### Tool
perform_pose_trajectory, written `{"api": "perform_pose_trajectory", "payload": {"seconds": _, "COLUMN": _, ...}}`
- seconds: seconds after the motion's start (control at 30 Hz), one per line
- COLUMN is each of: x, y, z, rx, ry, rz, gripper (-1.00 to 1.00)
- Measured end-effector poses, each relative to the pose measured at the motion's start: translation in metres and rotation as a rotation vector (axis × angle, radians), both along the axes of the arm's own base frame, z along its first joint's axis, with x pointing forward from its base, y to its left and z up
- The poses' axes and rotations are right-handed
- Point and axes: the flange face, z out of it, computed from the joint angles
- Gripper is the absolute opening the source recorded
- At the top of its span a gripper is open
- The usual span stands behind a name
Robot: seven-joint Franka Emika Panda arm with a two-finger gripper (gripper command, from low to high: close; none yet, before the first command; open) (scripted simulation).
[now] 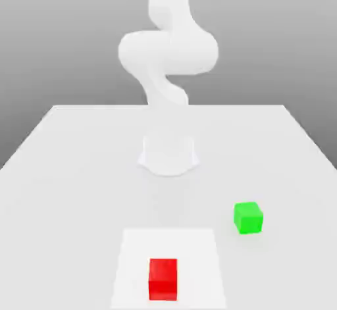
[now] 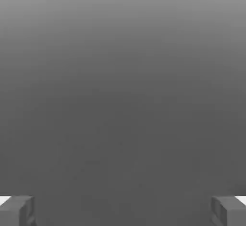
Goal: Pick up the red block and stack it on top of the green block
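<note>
Pale worktop here, arm rising upright and bent at the back, claw wide open and empty. Red block sits on the white square, green block off to the exterior view's right.

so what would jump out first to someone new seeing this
Probably the red block, vivid on the white square at the near edge of the exterior view, a little toward the left. Next the green block, farther back toward the exterior view's right, on the pale table. Then the white arm rising behind them, while the hand view has the gripper wide open with nothing between its fingers.
</note>
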Motion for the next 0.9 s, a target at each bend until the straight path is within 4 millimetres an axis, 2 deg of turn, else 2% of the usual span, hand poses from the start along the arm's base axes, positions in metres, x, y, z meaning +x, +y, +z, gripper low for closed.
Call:
{"api": "perform_pose_trajectory", "payload": {"seconds": 0.1, "x": 0.037, "y": -0.001, "z": -0.054, "rx": 0.0, "ry": 0.094, "rz": 0.0, "gripper": 0.0}}
{"api": "perform_pose_trajectory", "payload": {"seconds": 0.2, "x": 0.066, "y": -0.002, "z": -0.109, "rx": 0.0, "ry": 0.184, "rz": 0.0, "gripper": 0.0}}
{"api": "perform_pose_trajectory", "payload": {"seconds": 0.4, "x": 0.1, "y": -0.004, "z": -0.226, "rx": 0.001, "ry": 0.363, "rz": 0.0, "gripper": 0.0}}
{"api": "perform_pose_trajectory", "payload": {"seconds": 0.57, "x": 0.106, "y": -0.006, "z": -0.325, "rx": 0.001, "ry": 0.513, "rz": 0.0, "gripper": 0.0}}
{"api": "perform_pose_trajectory", "payload": {"seconds": 0.77, "x": 0.086, "y": -0.008, "z": -0.441, "rx": 0.0, "ry": 0.692, "rz": -0.001, "gripper": 0.0}}
{"api": "perform_pose_trajectory", "payload": {"seconds": 0.9, "x": 0.081, "y": -0.008, "z": -0.496, "rx": 0.0, "ry": 0.723, "rz": 0.0, "gripper": 0.0}}
